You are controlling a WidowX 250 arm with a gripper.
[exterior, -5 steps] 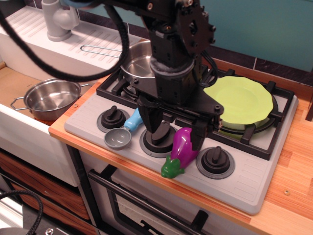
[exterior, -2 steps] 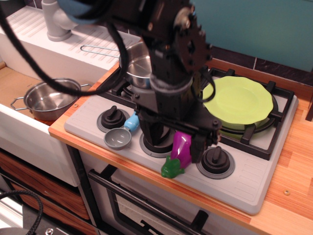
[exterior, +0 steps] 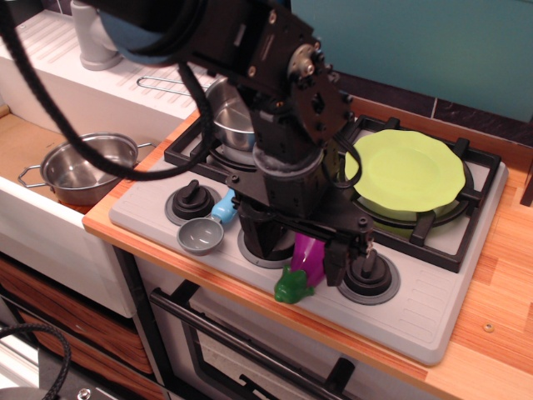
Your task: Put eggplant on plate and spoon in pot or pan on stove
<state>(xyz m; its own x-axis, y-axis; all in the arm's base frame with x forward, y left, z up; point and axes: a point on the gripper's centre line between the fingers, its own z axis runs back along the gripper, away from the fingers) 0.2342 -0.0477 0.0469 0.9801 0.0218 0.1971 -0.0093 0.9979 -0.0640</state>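
Observation:
The purple eggplant point(exterior: 308, 252) lies on the stove point(exterior: 433, 310) front strip between two knobs, with its green cap point(exterior: 293, 285) toward the front edge. My gripper point(exterior: 305, 252) is down over it, one finger on each side, jaws still apart. The lime-green plate point(exterior: 410, 173) rests on the right back burner. The spoon point(exterior: 202, 233) lies on the stove front left of the gripper, grey bowl forward and blue handle toward the arm. The steel pan point(exterior: 228, 118) sits on the left back burner, mostly hidden by the arm.
A steel pot with two side handles point(exterior: 87, 167) sits on the lower surface at the left. A white sink drainboard point(exterior: 92, 83) runs along the back left. Three black knobs line the stove front. The wooden counter edge point(exterior: 491, 333) borders the right.
The gripper has come straight down over the eggplant, now hiding more of its purple body. The eggplant, spoon, plate and pan have not moved.

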